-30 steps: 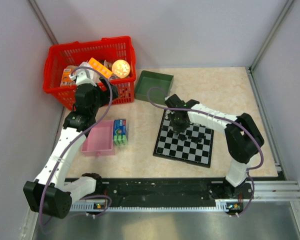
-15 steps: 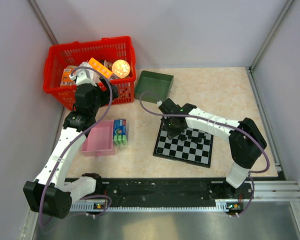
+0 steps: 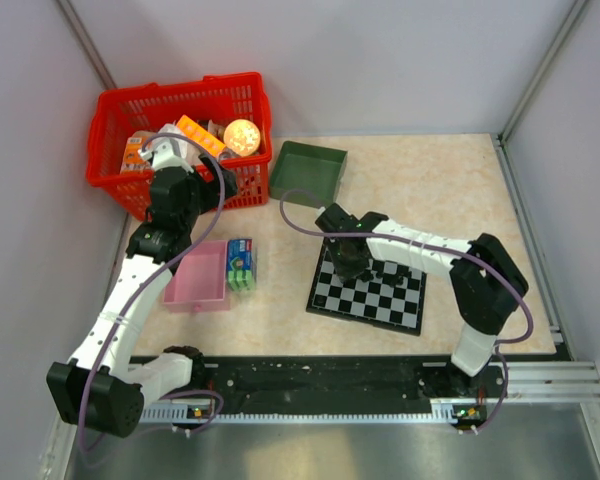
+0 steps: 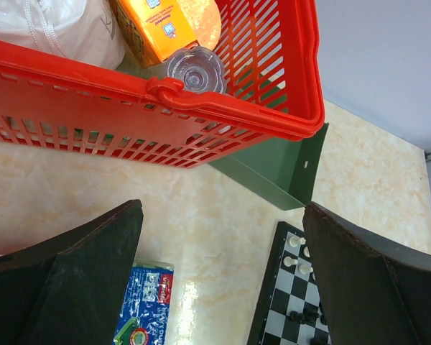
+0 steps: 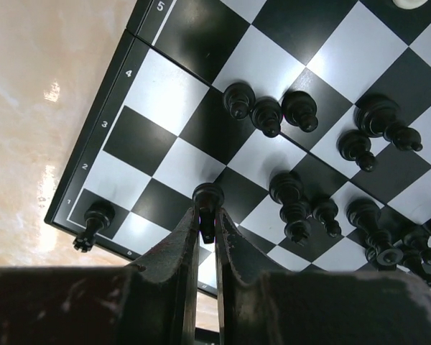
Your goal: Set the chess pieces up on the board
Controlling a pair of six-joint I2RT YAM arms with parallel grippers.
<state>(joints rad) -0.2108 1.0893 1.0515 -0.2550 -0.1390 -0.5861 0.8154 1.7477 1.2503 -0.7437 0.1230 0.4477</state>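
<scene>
Beige table (image 3: 460, 180) — board (image 3: 375, 300), basket (image 3: 248, 185), green tray (image 3: 308, 165), pink tray (image 3: 202, 280)

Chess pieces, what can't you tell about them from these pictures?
- Top view: the pieces on the board are too small to tell their types; the right gripper covers its far-left squares.
- Right wrist view: the foot of the held black piece shows, but whether it touches the board is unclear.
- Left wrist view: only one board corner shows.
</scene>
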